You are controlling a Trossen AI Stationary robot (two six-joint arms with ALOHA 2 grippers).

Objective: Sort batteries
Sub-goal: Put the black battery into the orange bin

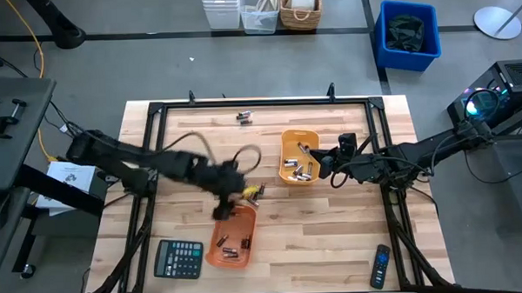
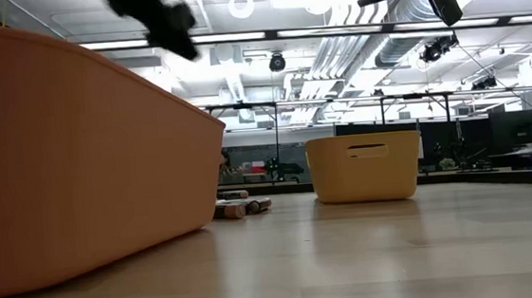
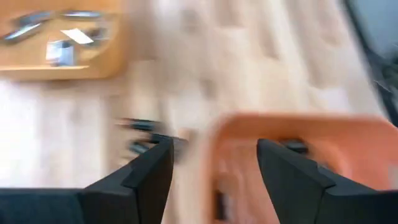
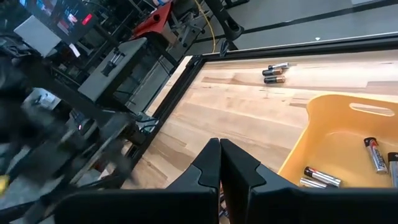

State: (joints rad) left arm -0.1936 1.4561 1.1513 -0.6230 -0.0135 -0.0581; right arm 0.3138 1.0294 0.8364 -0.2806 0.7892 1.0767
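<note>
Several small silvery batteries lie in the yellow tray [image 1: 300,156] [image 4: 336,146] and a few in the orange tray [image 1: 232,236] [image 3: 292,127]. Loose batteries lie on the wood between the trays [image 1: 254,193] [image 3: 142,134] [image 2: 242,207], and three more near the far edge [image 1: 245,117] [image 4: 274,71]. My left gripper [image 3: 214,152] [image 1: 224,207] hangs open over the far rim of the orange tray, its view blurred. My right gripper [image 4: 219,152] [image 1: 328,164] is shut and hovers at the yellow tray's right side, holding nothing that I can see.
A black calculator [image 1: 178,258] lies left of the orange tray and a black remote [image 1: 381,266] near the table's near right corner. A black frame [image 1: 160,111] runs round the table top. Bare wood [image 1: 325,240] lies between the orange tray and the remote.
</note>
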